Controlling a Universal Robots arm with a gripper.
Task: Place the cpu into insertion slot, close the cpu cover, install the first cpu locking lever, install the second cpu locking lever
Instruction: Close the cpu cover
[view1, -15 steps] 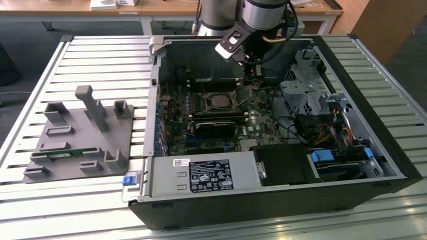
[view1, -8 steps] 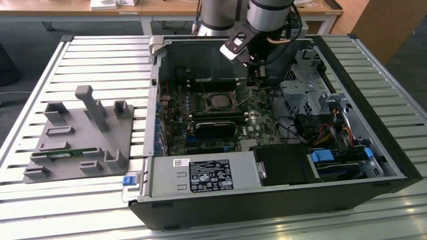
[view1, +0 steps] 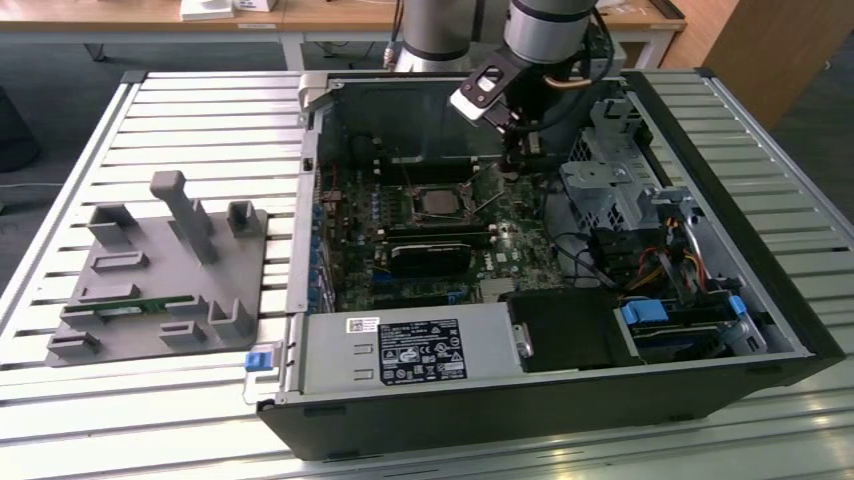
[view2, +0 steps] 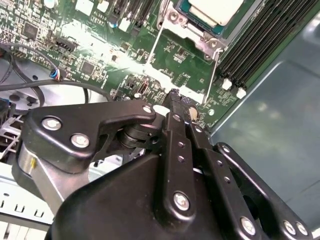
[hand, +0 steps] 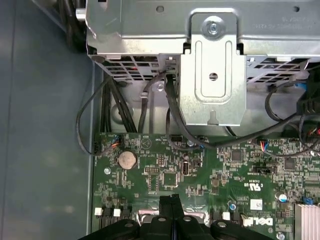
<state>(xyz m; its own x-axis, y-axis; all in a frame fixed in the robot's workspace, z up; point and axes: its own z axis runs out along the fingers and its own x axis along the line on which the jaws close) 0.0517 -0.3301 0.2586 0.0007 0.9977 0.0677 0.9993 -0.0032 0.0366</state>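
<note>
Cpu (view2: 216, 7) is the prize, so let's work inward. The case (view1: 534, 425) lies open, with the board (view1: 400, 272) on its floor. The gripper (view1: 518, 165) hangs low over the board just beside the slot (view1: 438, 200), fingers pressed together with nothing between them. In the second wrist view the cover (view2: 192, 32) looks not yet closed over the cpu, which sits in the slot, pale top showing. Two wire levers (view2: 154, 46) angle out loose beside it, so seating looks done, the cover still to be closed, both levers not yet latched.
</note>
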